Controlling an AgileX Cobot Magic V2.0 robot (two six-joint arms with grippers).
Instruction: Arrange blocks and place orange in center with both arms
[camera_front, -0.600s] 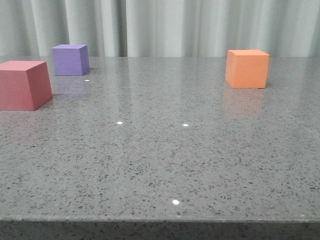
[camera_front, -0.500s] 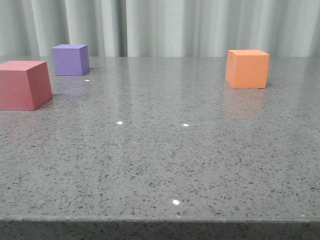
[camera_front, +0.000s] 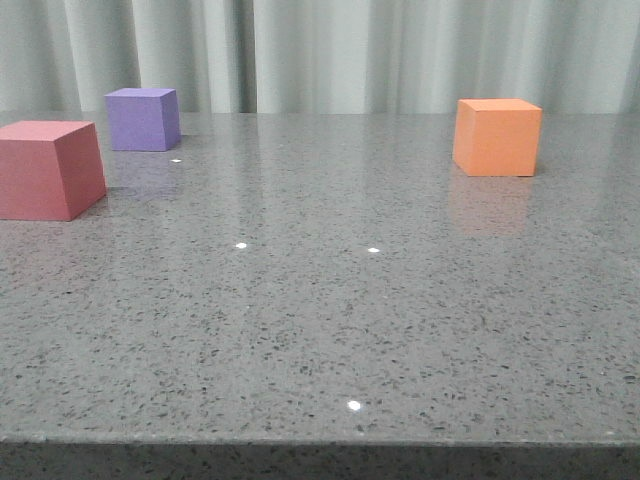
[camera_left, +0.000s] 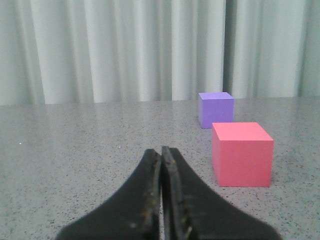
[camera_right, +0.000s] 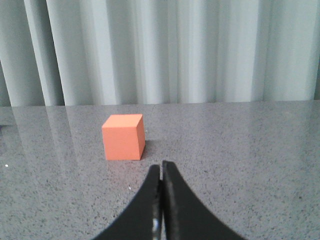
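The pinkish-red cube (camera_front: 48, 168) sits at the left edge of the grey table. The purple cube (camera_front: 143, 118) stands behind it at the far left. The orange cube (camera_front: 497, 136) stands at the far right. No gripper shows in the front view. In the left wrist view my left gripper (camera_left: 161, 151) is shut and empty, short of the pinkish-red cube (camera_left: 242, 153), with the purple cube (camera_left: 216, 109) beyond it. In the right wrist view my right gripper (camera_right: 161, 167) is shut and empty, a little short of the orange cube (camera_right: 123, 136).
The speckled grey stone table (camera_front: 330, 300) carries small bright light reflections. Its front edge (camera_front: 320, 440) runs along the bottom of the front view. A pale pleated curtain (camera_front: 340, 50) hangs behind the table's far edge.
The cubes sit a few pixels further right in the front view than before. Nothing on the table has visibly moved.
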